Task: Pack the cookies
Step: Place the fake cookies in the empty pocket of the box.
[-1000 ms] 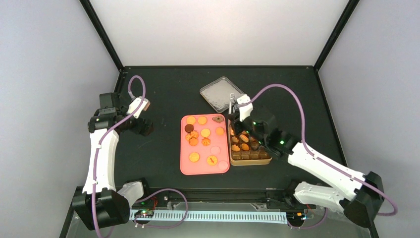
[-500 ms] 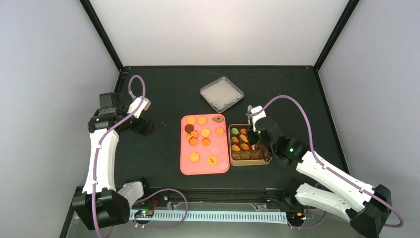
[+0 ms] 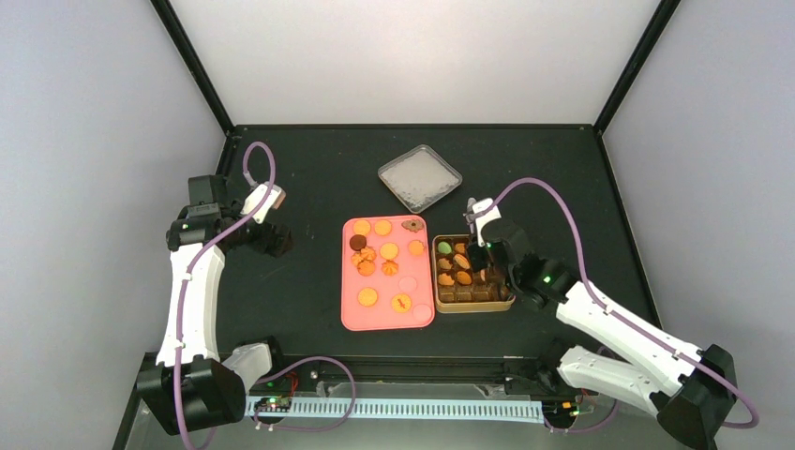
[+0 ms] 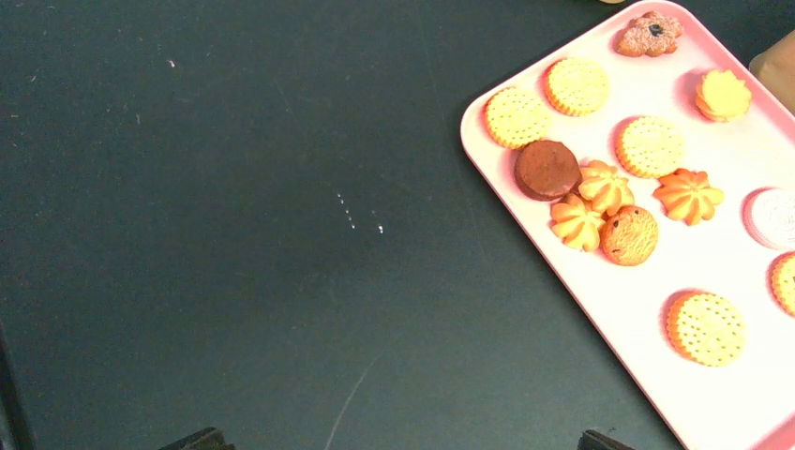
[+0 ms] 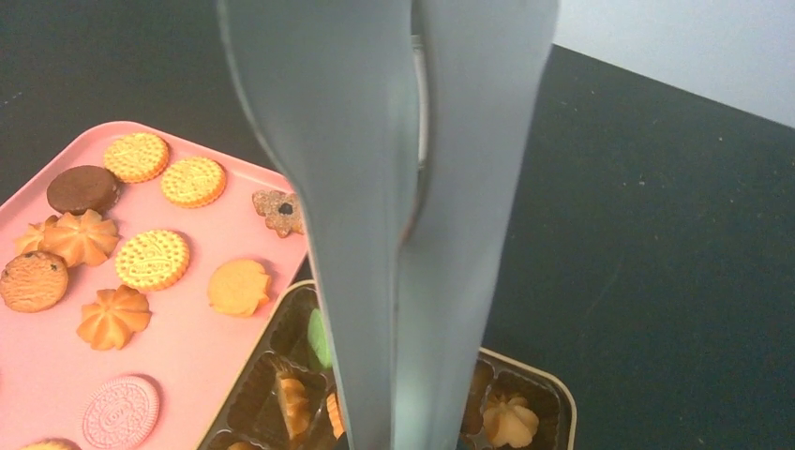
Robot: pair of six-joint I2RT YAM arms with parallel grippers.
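Your pink tray [image 3: 380, 319] holds loose cookies [image 3: 367, 297]; the divided box [image 3: 473, 307] has some in its cells. Left gripper [image 3: 274, 239] gapes empty; right gripper [image 3: 480, 248] clamps the metal tongs [image 5: 394, 187].

Bright, even light fell from above; the far wall [image 3: 412, 56] glared white. Shadows were faint. The tongs [image 5: 394, 234] were blurred up close, the cookies [image 5: 152, 258] behind them sharp.

Tongs [image 5: 375, 234]: smooth, dull grey metal. Tray [image 4: 656, 291]: smooth pink plastic, slight sheen. Table [image 4: 234, 234]: matt black, faintly scuffed. Cookies [image 4: 577, 86] at the tray's 12 o'clock: dry, dimpled, matt.
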